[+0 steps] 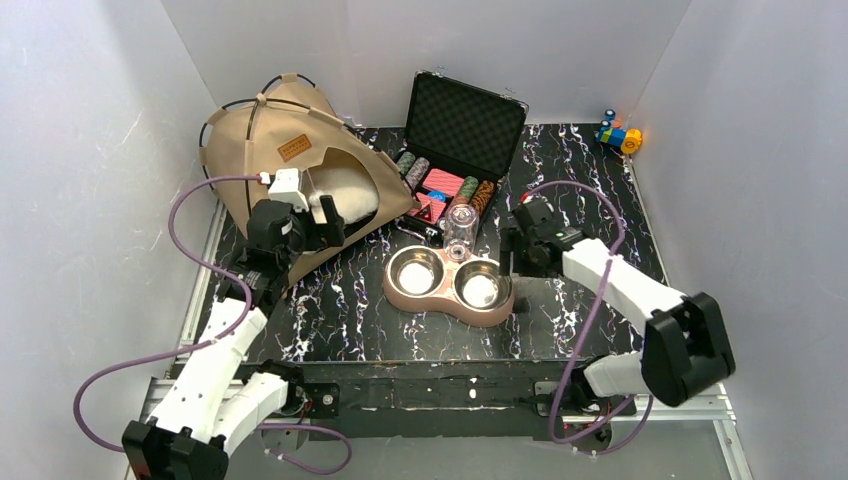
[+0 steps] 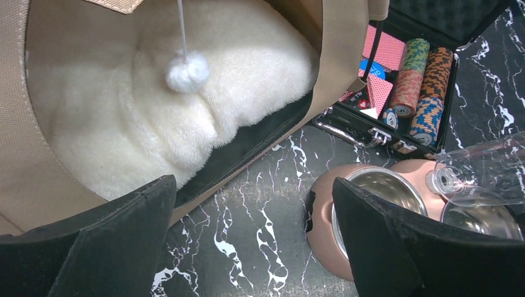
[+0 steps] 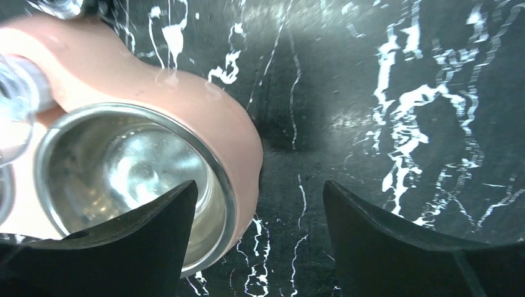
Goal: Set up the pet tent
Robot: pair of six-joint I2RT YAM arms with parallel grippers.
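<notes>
Both hold nothing: the left end effector [image 2: 254,198] and right end effector [image 3: 260,198] are spread wide. The pet tent [image 1: 270,150] stands up at the upper left, cushion [image 1: 345,200] inside. It looks almost done.

Marbled table [image 1: 340,310]: pet tent [image 1: 260,140], double bowl [image 1: 450,296], chip case [image 1: 465,125] (perhaps a toy [image 1: 620,136])
</notes>
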